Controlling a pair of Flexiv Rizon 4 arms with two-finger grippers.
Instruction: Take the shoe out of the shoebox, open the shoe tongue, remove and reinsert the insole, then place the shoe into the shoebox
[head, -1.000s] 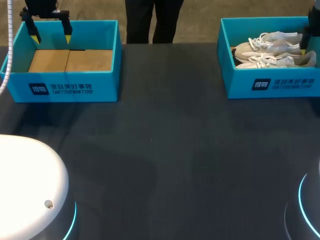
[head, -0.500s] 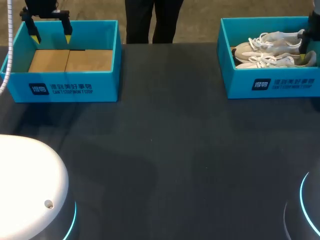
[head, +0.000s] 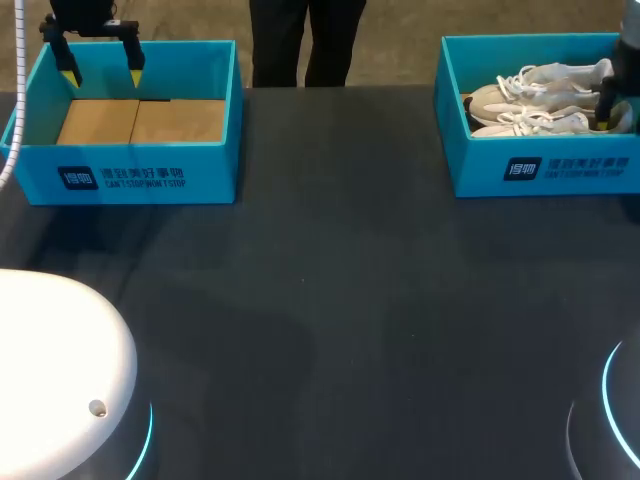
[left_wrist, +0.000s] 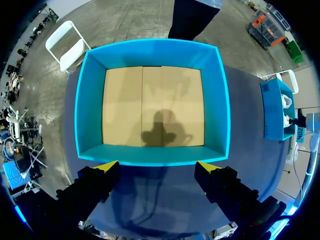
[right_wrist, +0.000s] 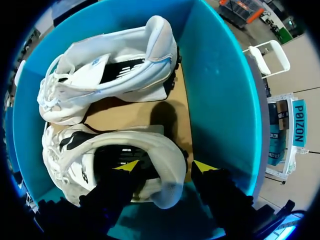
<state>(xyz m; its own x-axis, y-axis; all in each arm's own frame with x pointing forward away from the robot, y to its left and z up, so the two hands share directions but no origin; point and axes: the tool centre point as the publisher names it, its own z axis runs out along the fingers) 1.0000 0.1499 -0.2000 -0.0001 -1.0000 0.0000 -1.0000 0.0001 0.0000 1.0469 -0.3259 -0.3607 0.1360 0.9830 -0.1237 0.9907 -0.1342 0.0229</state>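
right gripper (right_wrist: 165, 165) sits spread open down in the shoebox (right_wrist: 220, 100), straddling the heel of the shoe (right_wrist: 155, 142) under it, one finger inside the collar, the other outside.

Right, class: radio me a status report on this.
Left gripper open over empty box. Right gripper open, straddling nearer shoe's heel inside shoebox. Second shoe alongside, clear.

Light even, from overhead. Dark table (head: 330, 320) dim, with a faint sheen. White arm base (head: 50, 370) at 8 o'clock glares bright. Cyan ring light (head: 148, 440) glows at 7 o'clock. Left gripper (left_wrist: 157, 166) throws a soft shadow on the empty shoebox (left_wrist: 220, 100) floor ahead of it. Right gripper (right_wrist: 165, 165) shades the cardboard between the shoes (right_wrist: 115, 65).
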